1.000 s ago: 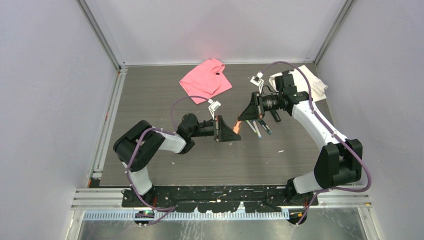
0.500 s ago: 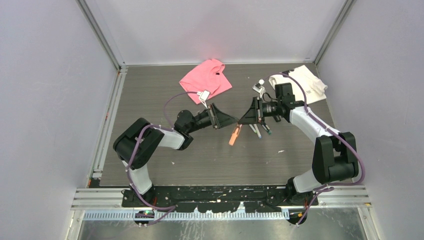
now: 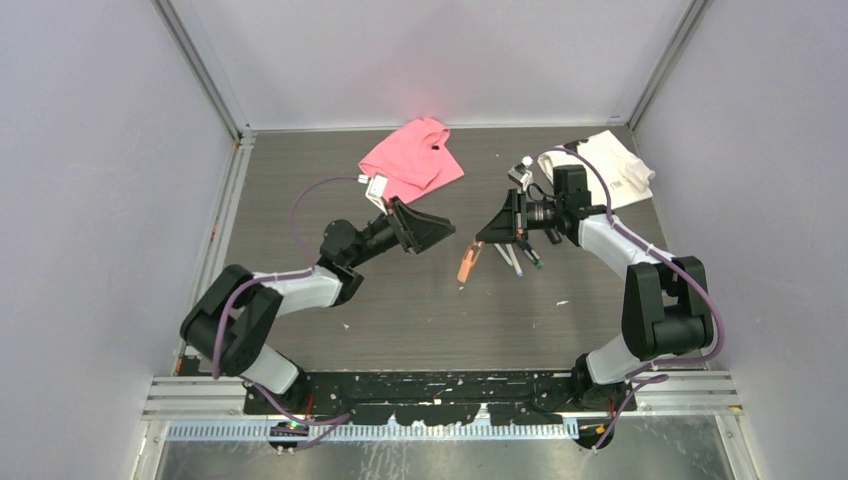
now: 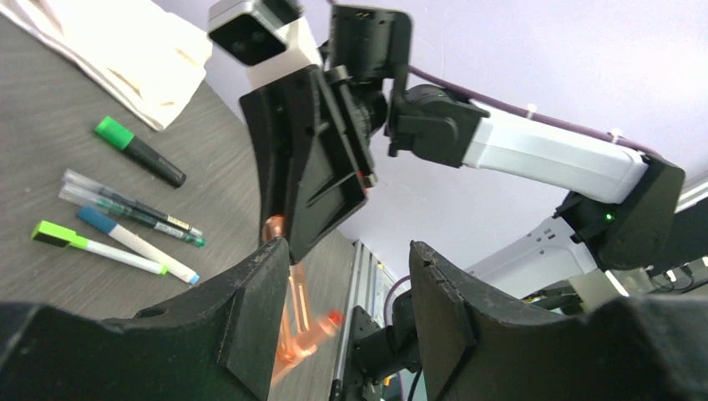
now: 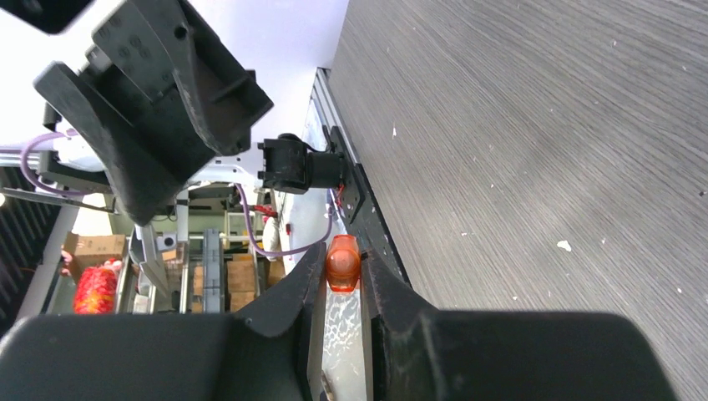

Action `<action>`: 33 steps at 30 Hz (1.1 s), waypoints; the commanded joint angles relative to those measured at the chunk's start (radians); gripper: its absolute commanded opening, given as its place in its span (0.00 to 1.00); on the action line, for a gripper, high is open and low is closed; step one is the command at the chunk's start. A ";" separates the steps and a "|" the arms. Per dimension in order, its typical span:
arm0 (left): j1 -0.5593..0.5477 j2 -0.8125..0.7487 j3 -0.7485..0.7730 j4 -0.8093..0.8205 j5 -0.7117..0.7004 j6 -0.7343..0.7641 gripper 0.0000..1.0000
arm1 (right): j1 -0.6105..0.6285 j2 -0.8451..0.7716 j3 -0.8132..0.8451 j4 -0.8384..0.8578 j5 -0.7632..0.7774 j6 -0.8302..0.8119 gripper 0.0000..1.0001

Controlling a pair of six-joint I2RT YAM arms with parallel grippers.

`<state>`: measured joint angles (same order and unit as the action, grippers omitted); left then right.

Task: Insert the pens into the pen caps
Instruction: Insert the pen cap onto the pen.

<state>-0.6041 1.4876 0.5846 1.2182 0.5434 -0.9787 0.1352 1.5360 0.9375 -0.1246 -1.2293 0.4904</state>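
The right arm's fingers (image 5: 288,311) clamp the slim orange marker pen (image 3: 467,266), hanging mid-frame over the grey worktop (image 3: 400,330); the left arm's fingers (image 4: 250,301) stand apart, empty. Capping isn't done; next, the left gripper takes hold of the pen's free end.

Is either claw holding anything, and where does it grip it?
The right gripper pinches the orange pen at one end; the left gripper holds nothing.

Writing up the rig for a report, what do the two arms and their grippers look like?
Left arm and right arm: black joints, white links, a purple cable looping along each. Black wedge-shaped jaws; small white camera box at each wrist.
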 commanded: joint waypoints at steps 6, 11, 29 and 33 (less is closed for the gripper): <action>-0.004 -0.050 -0.183 0.205 0.121 0.340 0.58 | -0.007 -0.013 0.084 0.085 -0.060 0.113 0.01; -0.048 -0.024 -0.138 0.205 0.152 0.369 0.60 | -0.007 -0.033 0.140 0.056 -0.065 0.116 0.01; -0.112 0.145 -0.019 0.213 0.148 0.409 0.56 | 0.006 -0.073 0.200 0.013 -0.076 0.123 0.01; -0.112 0.171 -0.012 0.213 0.138 0.412 0.55 | 0.010 -0.082 0.213 0.003 -0.082 0.125 0.01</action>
<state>-0.7136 1.6367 0.5426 1.3617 0.6994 -0.6075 0.1368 1.5097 1.0924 -0.1146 -1.2793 0.6003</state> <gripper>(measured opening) 0.559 0.233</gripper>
